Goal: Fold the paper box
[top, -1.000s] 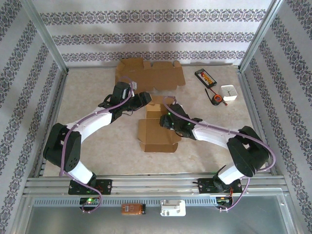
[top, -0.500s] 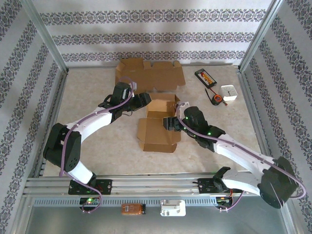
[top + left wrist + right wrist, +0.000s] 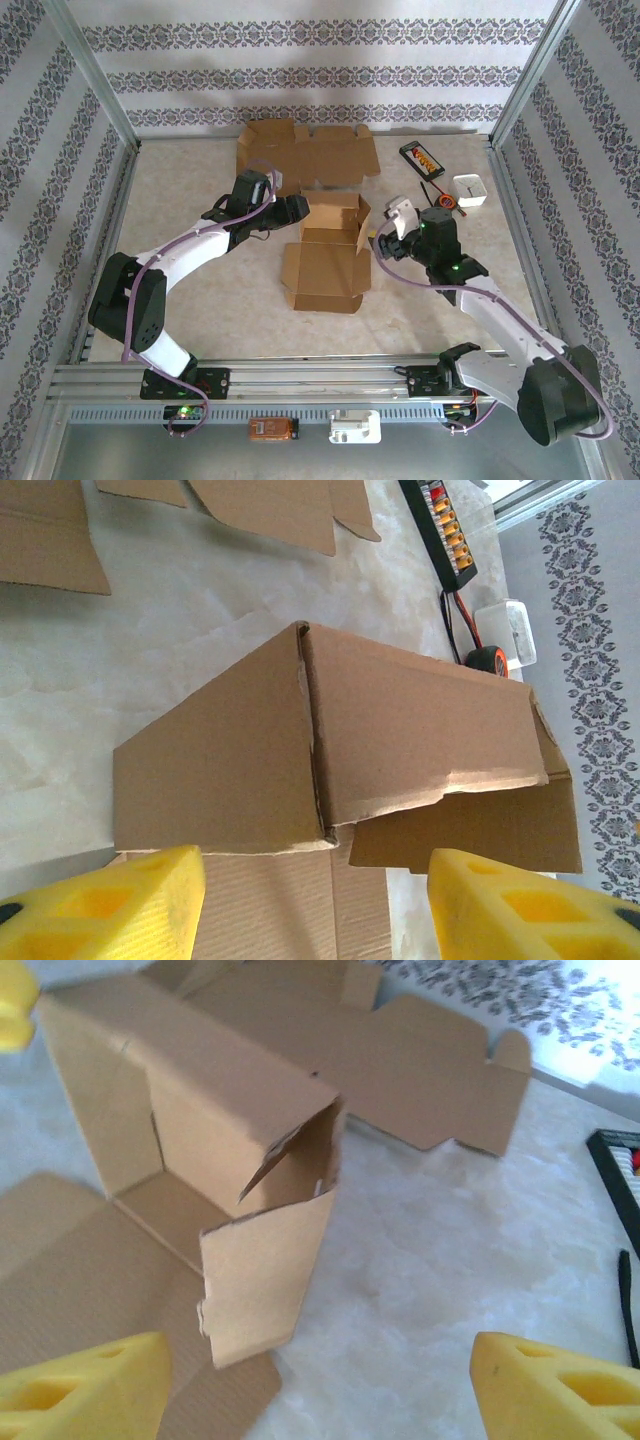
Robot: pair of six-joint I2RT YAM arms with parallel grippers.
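The brown paper box (image 3: 330,222) stands half folded in the middle of the table, its walls raised and its lid panel (image 3: 322,275) lying flat toward me. My left gripper (image 3: 297,208) is open at the box's left wall (image 3: 220,770). Its yellow fingertips (image 3: 100,905) sit wide apart just short of that wall, over the flat panel. To the right of the box my right gripper (image 3: 383,240) is open and apart from it. A loose side flap (image 3: 260,1270) of the box hangs ahead of its left fingertip (image 3: 85,1385), with bare table between the jaws.
A second, flat cardboard blank (image 3: 305,155) lies at the back of the table. At the back right are a black device with orange parts (image 3: 422,158), a small white box (image 3: 470,190) and an orange tape measure (image 3: 445,205). Metal frame posts edge the table.
My right arm has drawn back to the right, off the box, and its jaws have opened wider. The box's right wall and flap now stand uncovered. The left arm has barely moved.
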